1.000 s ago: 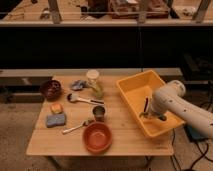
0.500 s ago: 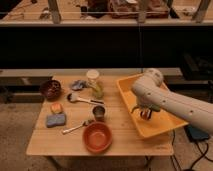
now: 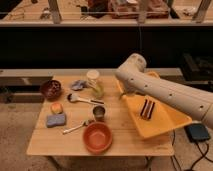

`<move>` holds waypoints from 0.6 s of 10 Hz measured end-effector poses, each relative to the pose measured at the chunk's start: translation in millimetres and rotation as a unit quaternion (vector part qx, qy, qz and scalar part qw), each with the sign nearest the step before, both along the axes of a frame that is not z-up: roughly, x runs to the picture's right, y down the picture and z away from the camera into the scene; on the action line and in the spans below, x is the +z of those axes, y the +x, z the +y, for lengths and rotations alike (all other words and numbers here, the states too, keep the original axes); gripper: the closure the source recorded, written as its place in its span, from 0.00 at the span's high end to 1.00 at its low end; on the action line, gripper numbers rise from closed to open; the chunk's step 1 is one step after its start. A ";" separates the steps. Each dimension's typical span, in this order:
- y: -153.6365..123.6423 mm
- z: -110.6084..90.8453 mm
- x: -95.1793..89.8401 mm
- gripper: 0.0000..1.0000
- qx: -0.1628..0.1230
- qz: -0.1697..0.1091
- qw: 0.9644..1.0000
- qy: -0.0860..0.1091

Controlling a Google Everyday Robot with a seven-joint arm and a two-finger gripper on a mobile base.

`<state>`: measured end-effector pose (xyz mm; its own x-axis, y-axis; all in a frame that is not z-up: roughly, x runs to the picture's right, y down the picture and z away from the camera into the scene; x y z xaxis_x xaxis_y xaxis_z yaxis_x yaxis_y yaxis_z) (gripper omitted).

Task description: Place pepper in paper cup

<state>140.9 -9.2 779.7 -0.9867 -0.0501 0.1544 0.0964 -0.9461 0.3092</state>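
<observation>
I see my white arm (image 3: 165, 90) reaching across the yellow plastic tray (image 3: 165, 125) at the wooden table's (image 3: 125, 142) right edge; bare wood lies left of the tray. My gripper is hidden behind the arm, closed. The cream paper cup (image 3: 93, 80) stands mid-table, the slender green pepper (image 3: 97, 92) just beside its base.

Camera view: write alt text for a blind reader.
A robot arm reaches from the right over a yellow tray, its gripper at the tray's left edge, near the paper cup. An orange bowl and a blue sponge share the wooden table.
</observation>
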 end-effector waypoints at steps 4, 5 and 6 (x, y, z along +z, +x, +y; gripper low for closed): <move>-9.0 -71.1 13.2 0.00 0.011 -0.104 0.993 0.048; -11.7 -74.9 21.0 0.00 0.019 -0.146 0.988 0.052; -13.2 -79.0 29.2 0.00 0.026 -0.197 0.978 0.059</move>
